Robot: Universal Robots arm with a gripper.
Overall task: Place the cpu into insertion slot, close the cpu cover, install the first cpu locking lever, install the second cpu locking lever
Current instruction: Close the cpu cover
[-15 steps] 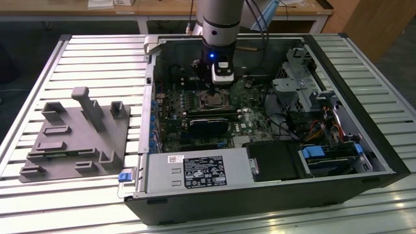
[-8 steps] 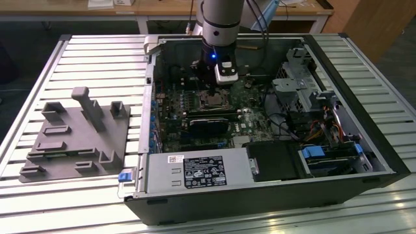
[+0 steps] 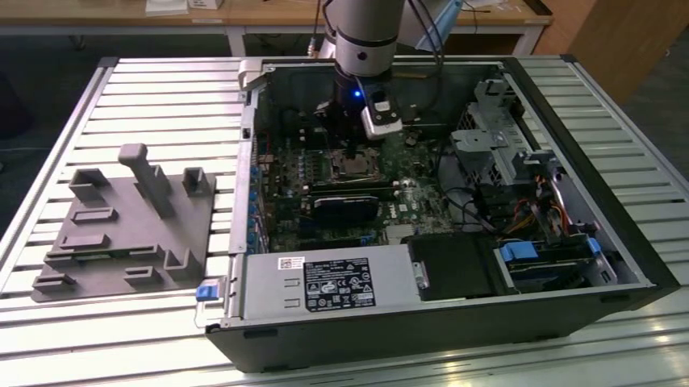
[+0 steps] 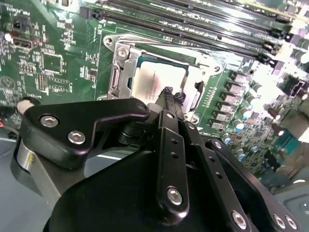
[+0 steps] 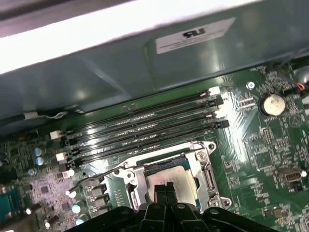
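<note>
Fingers (image 4: 167, 93) pressed together hover over the cpu (image 4: 155, 77), framed by the cpu cover (image 4: 117, 77).

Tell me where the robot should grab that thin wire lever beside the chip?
Likely at the bent free end of the lever, away from the chip. Come from above, jaws pinching across the thin wire; it lies low over the green board, leaving little room sideways.

The exterior view overlooks the whole computer case (image 3: 431, 339) from above; both wrist views closely share the cpu (image 4: 159, 79) (image 5: 171, 181), ten o'clock of the case's middle.
</note>
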